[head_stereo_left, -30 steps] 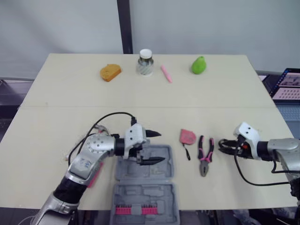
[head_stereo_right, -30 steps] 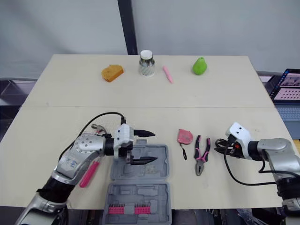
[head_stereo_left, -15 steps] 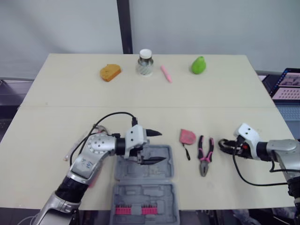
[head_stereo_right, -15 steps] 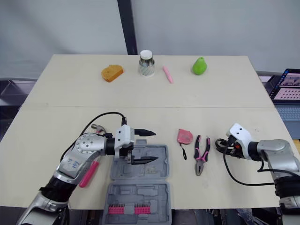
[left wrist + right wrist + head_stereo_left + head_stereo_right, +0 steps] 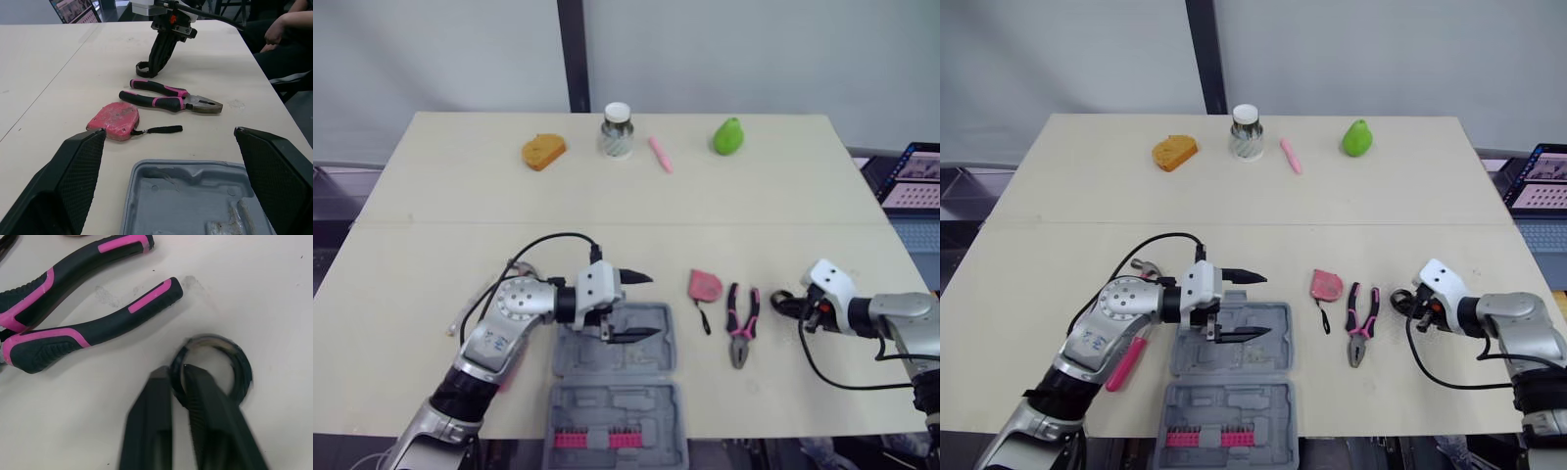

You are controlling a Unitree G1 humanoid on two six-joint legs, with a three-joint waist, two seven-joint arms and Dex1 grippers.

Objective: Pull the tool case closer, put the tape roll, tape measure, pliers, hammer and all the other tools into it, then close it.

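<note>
The grey tool case (image 5: 617,392) lies open at the table's front edge, with pink bits in its near half. My left gripper (image 5: 651,305) hovers open over the case's far half, with nothing between its fingers. Right of the case lie the pink tape measure (image 5: 705,286) and the pink-and-black pliers (image 5: 742,323). The hammer (image 5: 1124,362) lies left of the case, partly under my left arm. Right of the pliers, my right gripper (image 5: 175,372) is closing on the rim of the black tape roll (image 5: 242,367), which rests on the table.
Along the table's far edge stand a slice of bread, a jar (image 5: 617,130), a pink marker (image 5: 660,154) and a green pear (image 5: 728,136). A laptop (image 5: 911,181) sits beyond the right edge. A person's arm (image 5: 288,29) shows past the table.
My right gripper has shifted slightly to the right at the tape roll. The left arm and the other tools have stayed in place.
</note>
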